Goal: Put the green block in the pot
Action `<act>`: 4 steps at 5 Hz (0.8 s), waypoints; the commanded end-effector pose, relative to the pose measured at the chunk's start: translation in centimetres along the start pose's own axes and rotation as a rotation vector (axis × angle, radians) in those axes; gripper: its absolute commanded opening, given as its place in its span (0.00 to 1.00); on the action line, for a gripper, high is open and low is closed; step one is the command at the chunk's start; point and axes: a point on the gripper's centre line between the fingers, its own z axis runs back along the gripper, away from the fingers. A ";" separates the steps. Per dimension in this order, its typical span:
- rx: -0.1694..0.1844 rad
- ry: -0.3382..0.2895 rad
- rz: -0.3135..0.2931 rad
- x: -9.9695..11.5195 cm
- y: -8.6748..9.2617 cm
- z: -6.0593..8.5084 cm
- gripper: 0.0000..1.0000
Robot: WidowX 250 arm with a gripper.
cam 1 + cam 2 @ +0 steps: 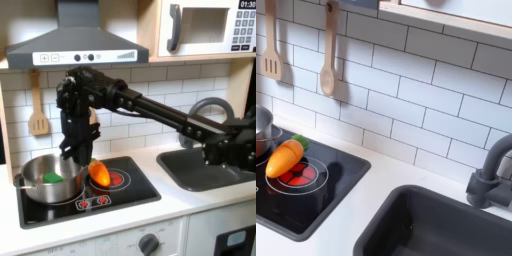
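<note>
I see the small bright green plastic block lying inside the shiny round steel pot on the black stovetop. My tool hangs just above the pot's rim, its jaws nearly shut, holding nothing. An orange toy carrot lies beside the pot on the red burner

One pot, one green block, one carrot, seemingly two wooden utensils.
</note>
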 end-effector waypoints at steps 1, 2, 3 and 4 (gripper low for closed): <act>0.016 0.030 -0.035 -2.4 -0.3 -0.9 0.00; 0.004 0.033 -0.063 -3.8 -1.0 -0.7 0.00; 0.017 0.037 -0.088 -4.7 -1.4 -0.9 0.00; 0.014 0.036 -0.138 -6.8 -2.3 -0.6 0.00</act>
